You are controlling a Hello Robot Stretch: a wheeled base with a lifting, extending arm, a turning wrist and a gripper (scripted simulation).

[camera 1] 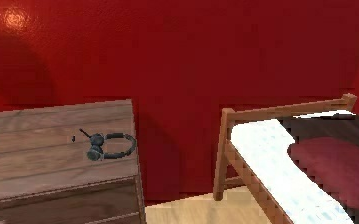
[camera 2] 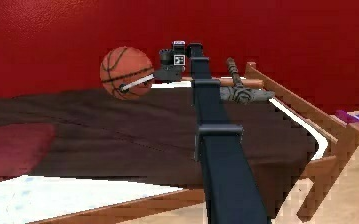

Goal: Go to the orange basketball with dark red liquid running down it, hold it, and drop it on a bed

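Note:
An orange basketball point(camera 2: 121, 68) with dark seams hangs at the far end of my gripper point(camera 2: 139, 83), in front of the red wall and just above the bed point(camera 2: 107, 130). The gripper holds the ball clear of the bedding. My dark arm point(camera 2: 217, 140) reaches up from the bottom edge across the bed. A dark maroon blanket covers the bed, with a white sheet point(camera 2: 47, 190) and a dark red pillow point(camera 2: 5, 150) nearer the arm side view's left. In the forward view the same bed point(camera 1: 277, 160) stands at the right with its wooden frame.
A wooden dresser point(camera 1: 57, 160) carrying dark headphones point(camera 1: 109, 146) takes up the forward view's left. Red walls close off the room behind it. A grey striped object point(camera 2: 243, 94) lies on the bed beside the arm. The bed's wooden frame point(camera 2: 327, 135) runs along the arm side view's right.

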